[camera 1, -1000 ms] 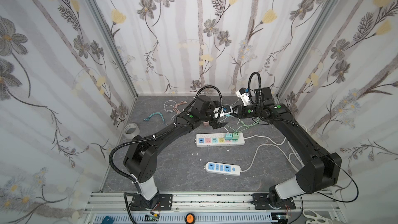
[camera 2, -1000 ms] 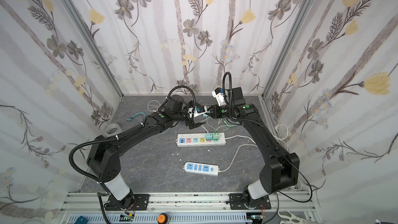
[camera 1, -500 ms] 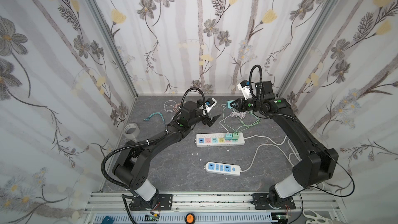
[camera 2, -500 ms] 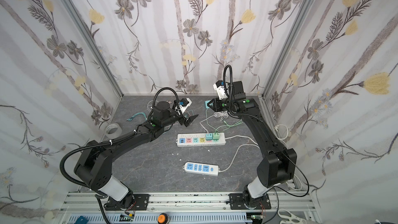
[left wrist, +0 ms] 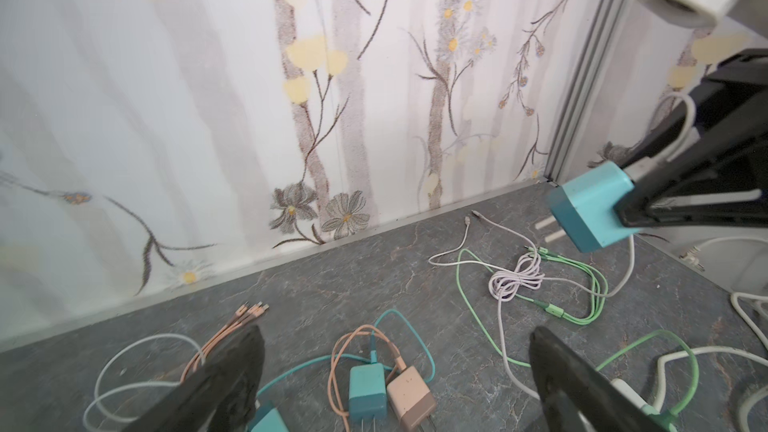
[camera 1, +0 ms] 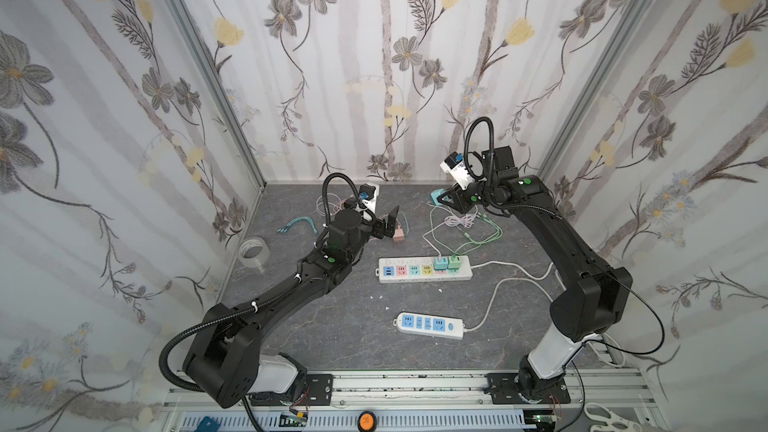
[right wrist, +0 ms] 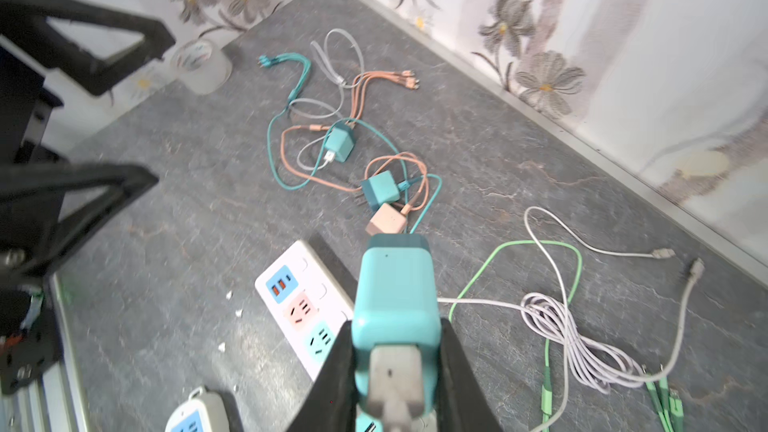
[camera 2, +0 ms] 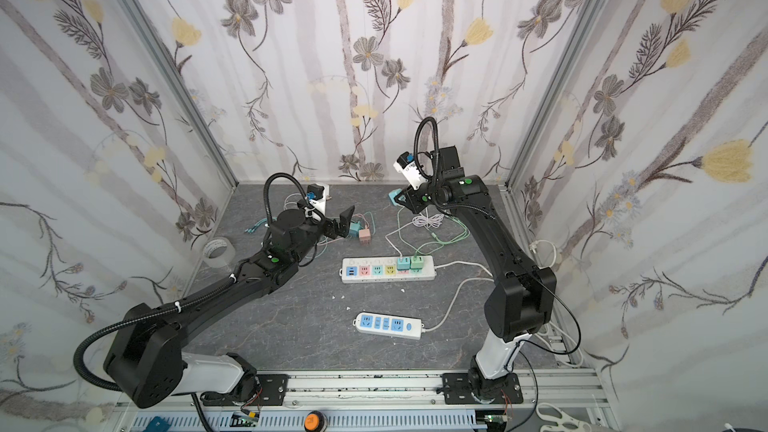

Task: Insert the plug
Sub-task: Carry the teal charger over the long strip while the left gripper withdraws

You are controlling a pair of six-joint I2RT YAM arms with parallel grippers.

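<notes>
The teal, rounded-cube plastic charger plug is pinched at its cable end by the right end effector. It hangs above the grey stone-look surface near the back wall, prongs roughly level and white cable trailing down. The long white power strip with pastel sockets lies flat mid-surface. Its pink, teal and yellow sockets are open.

On the table, a short power strip lies in front of the long power strip, and a tape roll stands well to its left. A pair of chargers sits plugged into its right end, loose chargers lie just behind its left end, and a cable coil lies behind its right end. Further behind that end, off the table, the plug sits between the right gripper's fingers.
</notes>
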